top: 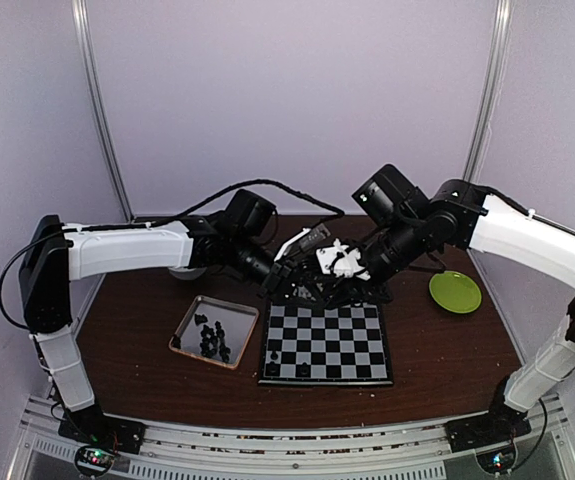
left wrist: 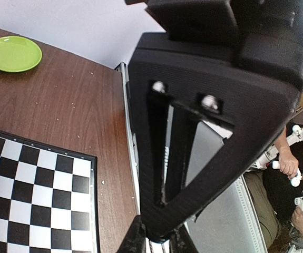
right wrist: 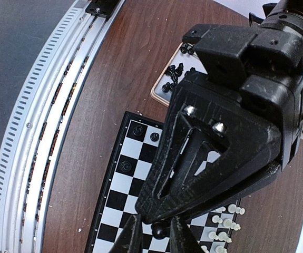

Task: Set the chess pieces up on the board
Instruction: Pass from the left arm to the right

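From above: chessboard (top: 327,342) flat in the middle of the brown worktop (top: 437,350), metal tray (top: 189,322) just left of it holding a heap of black chess pieces (top: 212,338), green plate (top: 455,291) off to the far right. Both arms bent inward over the board's far edge, left tool (top: 285,283) and right tool (top: 339,288) close together there, tips too dark against each other to judge from this height. From the left wrist: checks of the board at lower left, plate well beyond, fingers (left wrist: 135,240) of the left tool cut off by the bottom of the frame and drawn near one another; impossible to tell whether fully closed or on anything. From the right wrist: fingers (right wrist: 133,237) brought in narrowly on a round-headed black piece (right wrist: 157,230), seemingly pinched between the tips above the board. White chess pieces (right wrist: 222,224) lying loose close by, toward the far side of the board. Three standing black pieces (right wrist: 136,129) on the near left squares, tray with the rest further left. On handling, as a judgement: tiny, light, hard and smooth, so likely to tip, roll or squirt out under a heavy squeeze. Best taken upright by the head or neck, from straight above, with a gentle pinch, then lowered squarely onto its check and released without brushing the neighbours.
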`<action>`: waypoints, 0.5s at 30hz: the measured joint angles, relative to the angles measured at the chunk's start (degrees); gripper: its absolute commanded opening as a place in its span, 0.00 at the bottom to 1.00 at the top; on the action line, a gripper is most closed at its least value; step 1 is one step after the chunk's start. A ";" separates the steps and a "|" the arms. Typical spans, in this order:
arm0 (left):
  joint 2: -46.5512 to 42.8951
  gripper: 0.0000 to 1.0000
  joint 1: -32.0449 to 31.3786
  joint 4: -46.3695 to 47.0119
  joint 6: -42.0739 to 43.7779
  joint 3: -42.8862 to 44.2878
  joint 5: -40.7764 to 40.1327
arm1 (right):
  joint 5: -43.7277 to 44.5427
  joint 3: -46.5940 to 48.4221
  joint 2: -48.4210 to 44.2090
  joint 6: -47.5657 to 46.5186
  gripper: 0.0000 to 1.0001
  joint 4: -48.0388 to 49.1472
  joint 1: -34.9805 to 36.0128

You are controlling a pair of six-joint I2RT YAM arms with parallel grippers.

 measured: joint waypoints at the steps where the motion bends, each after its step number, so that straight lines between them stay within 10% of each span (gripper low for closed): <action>1: 0.07 0.10 0.00 0.13 -0.17 0.00 0.00 | 0.00 -0.02 0.00 -0.04 0.15 -0.04 0.02; 15: 0.15 0.32 0.11 1.38 -0.96 -0.46 -1.03 | 0.20 -0.35 -0.42 0.37 0.00 -0.66 0.07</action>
